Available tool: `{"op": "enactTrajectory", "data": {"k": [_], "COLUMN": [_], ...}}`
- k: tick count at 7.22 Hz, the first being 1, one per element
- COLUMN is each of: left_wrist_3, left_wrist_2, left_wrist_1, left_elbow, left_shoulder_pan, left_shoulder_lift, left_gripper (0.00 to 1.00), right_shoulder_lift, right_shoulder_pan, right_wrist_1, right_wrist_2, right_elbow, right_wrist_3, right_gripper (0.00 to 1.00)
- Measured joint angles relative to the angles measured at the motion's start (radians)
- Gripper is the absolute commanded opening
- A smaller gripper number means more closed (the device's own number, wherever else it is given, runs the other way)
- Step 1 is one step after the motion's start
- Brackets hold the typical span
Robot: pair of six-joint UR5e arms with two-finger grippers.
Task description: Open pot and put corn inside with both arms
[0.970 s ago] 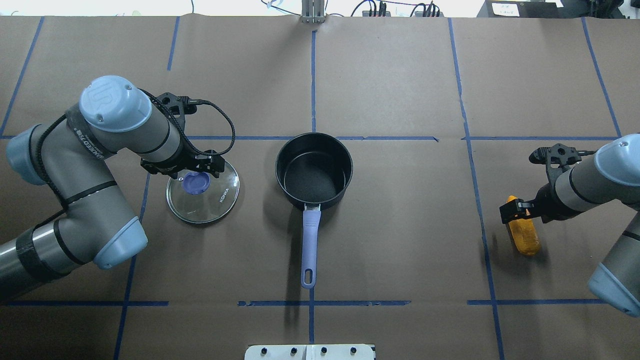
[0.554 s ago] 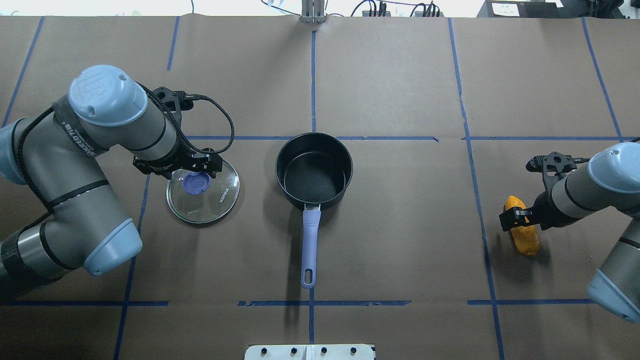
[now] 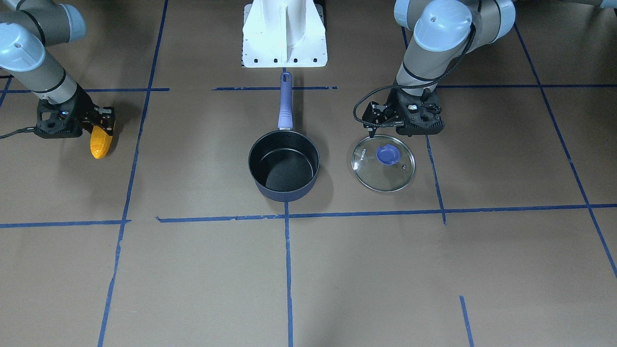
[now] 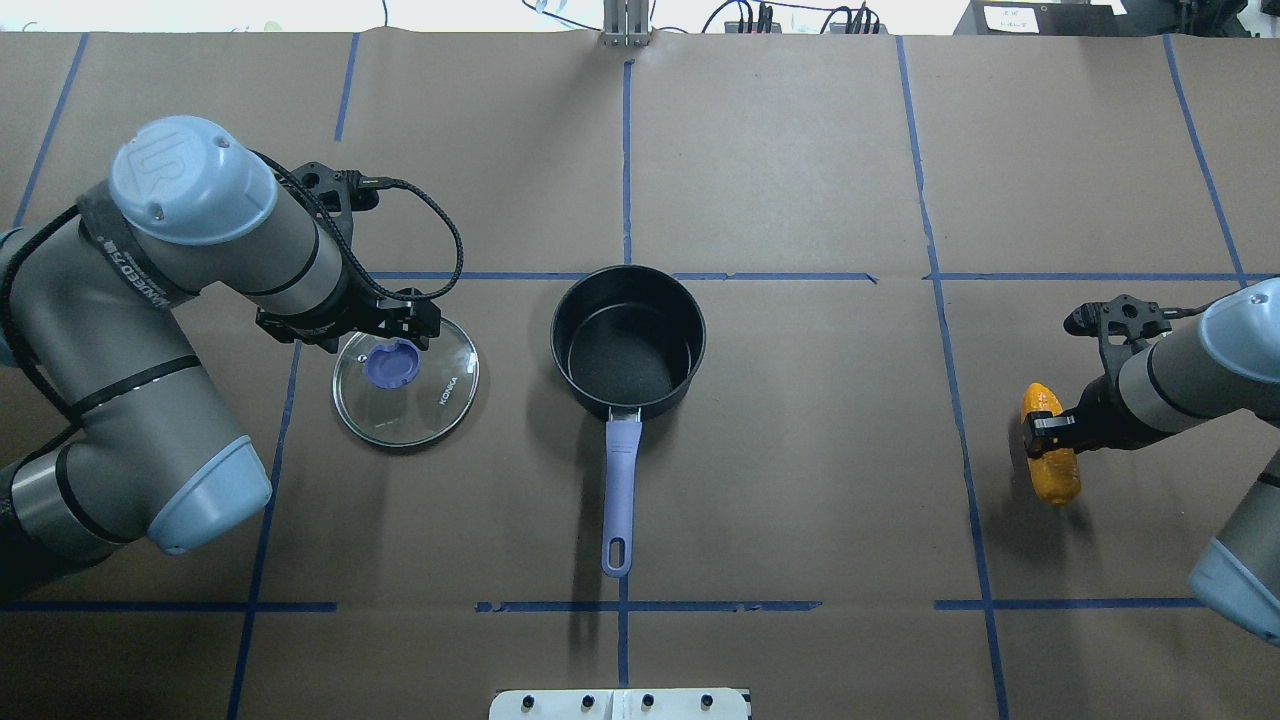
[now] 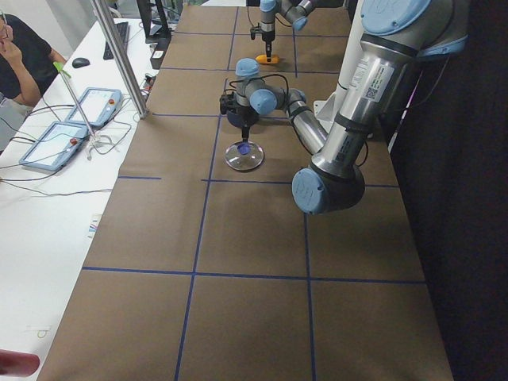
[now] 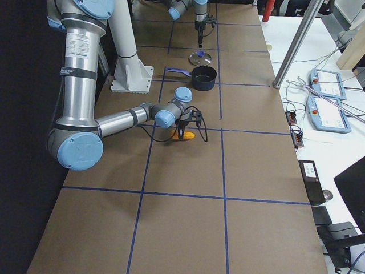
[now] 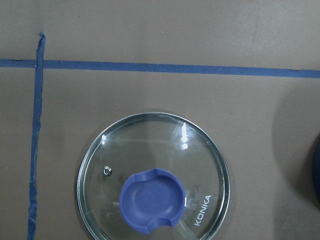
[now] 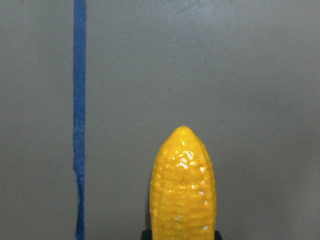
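The dark navy pot (image 4: 628, 340) stands open at the table's middle, its lavender handle (image 4: 620, 480) pointing toward the robot. The glass lid (image 4: 405, 385) with blue knob lies flat on the table left of the pot; it fills the left wrist view (image 7: 150, 145). My left gripper (image 4: 385, 330) hangs open well above the lid, holding nothing. My right gripper (image 4: 1050, 435) is shut on the orange-yellow corn (image 4: 1052, 470) at the table's right side, low over the paper. The corn's tapered tip shows in the right wrist view (image 8: 184, 190).
The white base stand (image 3: 284, 33) sits at the robot's edge behind the pot handle. Blue tape lines cross the brown paper. A metal post (image 4: 625, 25) stands at the far edge. An operator (image 5: 24, 55) and control pendants (image 5: 59, 143) are beyond the far side.
My left arm has drawn up and back from the lid, which stays put. My right gripper has closed on the corn and shifted it slightly right, turning it straighter.
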Motion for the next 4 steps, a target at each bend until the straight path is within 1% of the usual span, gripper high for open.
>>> {"op": "enactTrajectory", "data": {"k": [2, 3, 4], "left_wrist_3": [0.037, 0.093, 0.159], "left_wrist_2": [-0.004, -0.021, -0.052], "left_wrist_1": [0.004, 0.007, 0.006], "left_elbow": [-0.009, -0.012, -0.011], "left_shoulder_pan": [-0.026, -0.052, -0.09], "left_shoulder_lift": [0.01, 0.027, 0.053], "left_gripper": [1.0, 1.0, 1.0], "right_shoulder_lift": [0.019, 0.055, 0.123], "right_shoulder_pan": [0.029, 0.04, 0.049], "right_wrist_1": [-0.002, -0.018, -0.083], "right_wrist_2": [0.003, 0.005, 0.005], "right_elbow": [0.018, 0.022, 0.029], "right_wrist_3": [0.0, -0.001, -0.001], "right_gripper": [0.0, 0.0, 0.0]}}
